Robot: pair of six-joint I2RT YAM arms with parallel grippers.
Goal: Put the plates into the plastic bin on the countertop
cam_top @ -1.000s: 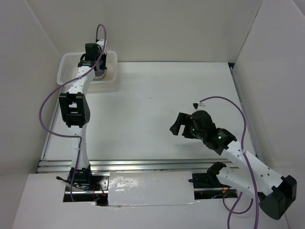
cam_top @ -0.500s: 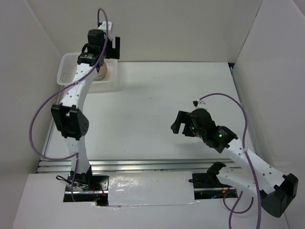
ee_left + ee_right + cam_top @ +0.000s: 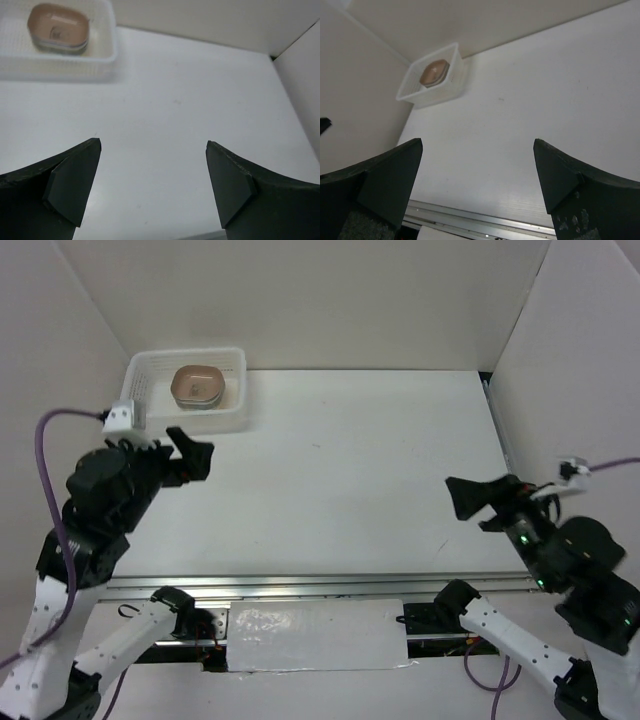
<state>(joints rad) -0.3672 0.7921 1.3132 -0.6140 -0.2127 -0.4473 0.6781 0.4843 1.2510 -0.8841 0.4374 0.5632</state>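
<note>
The plastic bin (image 3: 140, 378) stands in the far left corner of the countertop (image 3: 350, 460). A stack of plates (image 3: 198, 386) lies inside it, a brown one on top, with a small dark print at its centre. The left wrist view shows the plates (image 3: 58, 32) in the bin (image 3: 60, 67) at upper left. From the right wrist, the plates (image 3: 434, 72) and bin (image 3: 415, 91) look far off. My left gripper (image 3: 192, 455) hovers open and empty in front of the bin, apart from it. At the right side, near the front, my right gripper (image 3: 465, 498) is open and empty.
White walls close the countertop on the left, back and right. A metal rail (image 3: 320, 585) runs along the front edge, with the arm bases in front of it. The right wall (image 3: 560, 370) stands close to my right arm.
My left gripper has opened and pulled back from over the bin toward the near left, so the stack now shows. My right arm has drawn back toward the right front.
</note>
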